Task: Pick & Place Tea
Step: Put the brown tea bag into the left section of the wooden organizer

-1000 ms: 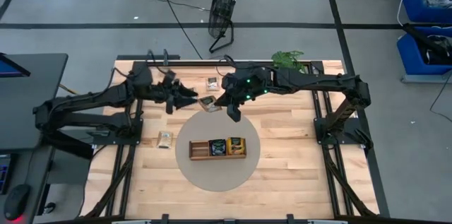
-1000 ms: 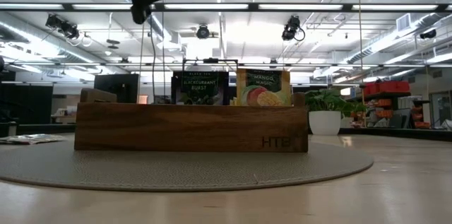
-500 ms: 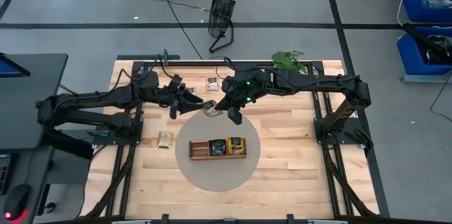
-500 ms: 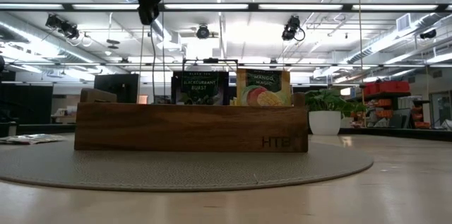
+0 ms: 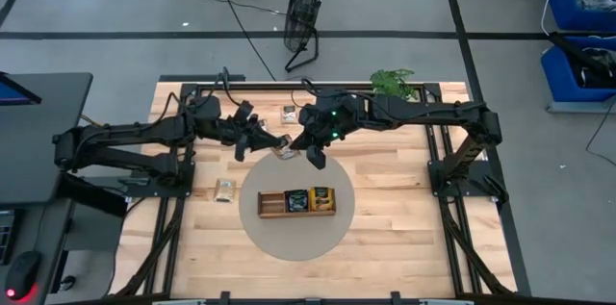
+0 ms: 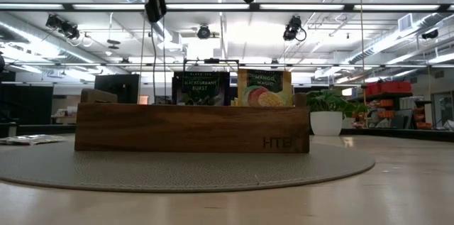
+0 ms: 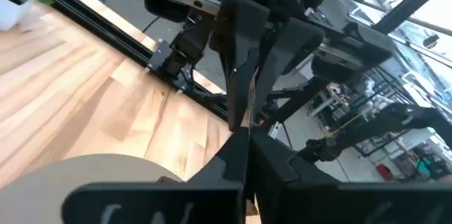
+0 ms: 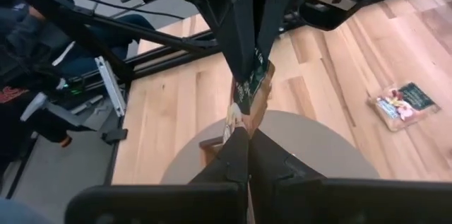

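Nearest the low camera, the wooden tray (image 6: 191, 128) sits on a round grey mat (image 6: 184, 165) on the tabletop (image 5: 404, 218), with "HTB" cut into its front. Two tea sachets stand in it: a dark one (image 6: 202, 88) reading "BLACKCURRANT BURST" and an orange one (image 6: 264, 87) reading "MANGO MAGIC".

Above and beyond the tray, both tools meet in mid-air over the mat's far edge. The right tool (image 5: 290, 145) is pinched tight on a beige sachet (image 5: 284, 146), and the left tool (image 5: 276, 143) has its fingers closed narrow on the same sachet from the other side (both wrist views show the packet edge-on between the two sets of dark fingers). This looks like a hand-over between arms. The next move probably calls for one tool to let go cleanly while the other carries the sachet to the tray's empty compartment and slides it in upright.

Farther off, another sachet (image 5: 224, 190) lies flat left of the mat, one more (image 5: 289, 113) rests near the tabletop's back edge, and a potted plant (image 5: 392, 81) stands at the back.
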Controlling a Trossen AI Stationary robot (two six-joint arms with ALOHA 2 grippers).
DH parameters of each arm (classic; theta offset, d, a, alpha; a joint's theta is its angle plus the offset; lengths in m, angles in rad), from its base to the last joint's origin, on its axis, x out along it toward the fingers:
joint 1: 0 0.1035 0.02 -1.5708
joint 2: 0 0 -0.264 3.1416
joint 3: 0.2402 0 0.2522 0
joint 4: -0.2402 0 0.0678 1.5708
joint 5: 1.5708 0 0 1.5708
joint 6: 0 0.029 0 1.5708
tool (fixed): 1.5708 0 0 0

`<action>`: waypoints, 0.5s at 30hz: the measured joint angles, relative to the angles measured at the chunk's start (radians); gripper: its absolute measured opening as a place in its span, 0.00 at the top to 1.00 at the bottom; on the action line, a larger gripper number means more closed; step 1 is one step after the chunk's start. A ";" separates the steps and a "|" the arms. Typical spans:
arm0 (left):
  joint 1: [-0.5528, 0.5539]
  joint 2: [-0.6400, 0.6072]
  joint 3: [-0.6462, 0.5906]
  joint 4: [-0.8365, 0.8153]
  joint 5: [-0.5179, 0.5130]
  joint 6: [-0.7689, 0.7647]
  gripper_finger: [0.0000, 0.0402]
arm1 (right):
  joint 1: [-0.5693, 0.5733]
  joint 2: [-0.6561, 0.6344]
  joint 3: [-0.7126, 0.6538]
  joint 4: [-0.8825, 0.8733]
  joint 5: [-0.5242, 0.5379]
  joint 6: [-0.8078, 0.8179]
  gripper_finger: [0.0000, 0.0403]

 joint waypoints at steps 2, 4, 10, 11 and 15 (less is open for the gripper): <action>0.000 -0.005 0.001 -0.007 0.012 -0.002 0.98 | -0.001 0.000 0.000 0.003 -0.011 -0.009 0.99; -0.002 -0.012 0.001 -0.013 0.016 -0.001 0.99 | -0.001 -0.002 0.000 0.011 -0.010 -0.032 0.97; -0.036 -0.074 0.001 -0.177 -0.030 0.025 0.99 | 0.004 -0.049 0.000 0.032 0.031 -0.069 0.82; -0.044 -0.087 0.000 -0.205 -0.049 0.026 0.99 | 0.004 -0.056 0.000 0.037 0.037 -0.071 0.79; -0.089 -0.126 0.000 -0.276 -0.118 0.026 1.00 | 0.004 -0.071 0.000 0.034 0.083 -0.072 0.67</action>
